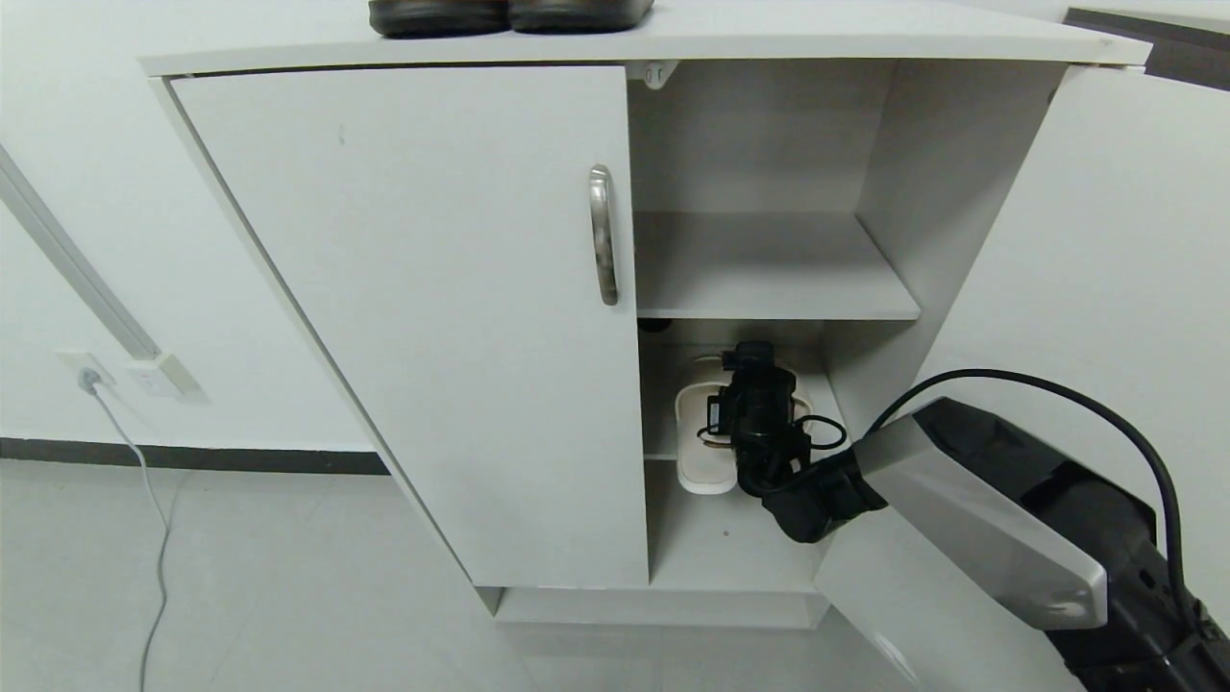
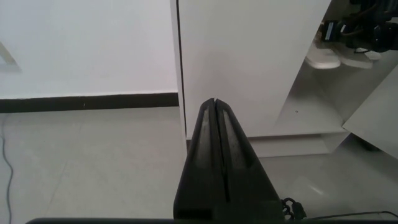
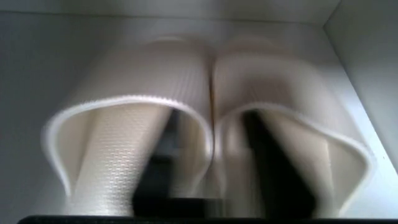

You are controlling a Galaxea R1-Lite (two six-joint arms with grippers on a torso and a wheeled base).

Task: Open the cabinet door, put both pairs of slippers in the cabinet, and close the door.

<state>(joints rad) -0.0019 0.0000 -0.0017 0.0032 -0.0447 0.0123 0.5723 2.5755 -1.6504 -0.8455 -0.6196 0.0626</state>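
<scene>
White slippers being let go by right hand.

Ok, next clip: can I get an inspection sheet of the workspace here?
Surface: white cabinet, right door open, left door shut.
Job's things: white slippers on lower shelf; dark slippers on cabinet top.
Clutter: nothing seen.
Grippers: right gripper inside cabinet, opening, fingers still in white slippers; left gripper shut, holding nothing.
Cables: grey cord from wall socket; black cable on right arm.
Surroundings: white wall, tiled floor.
</scene>
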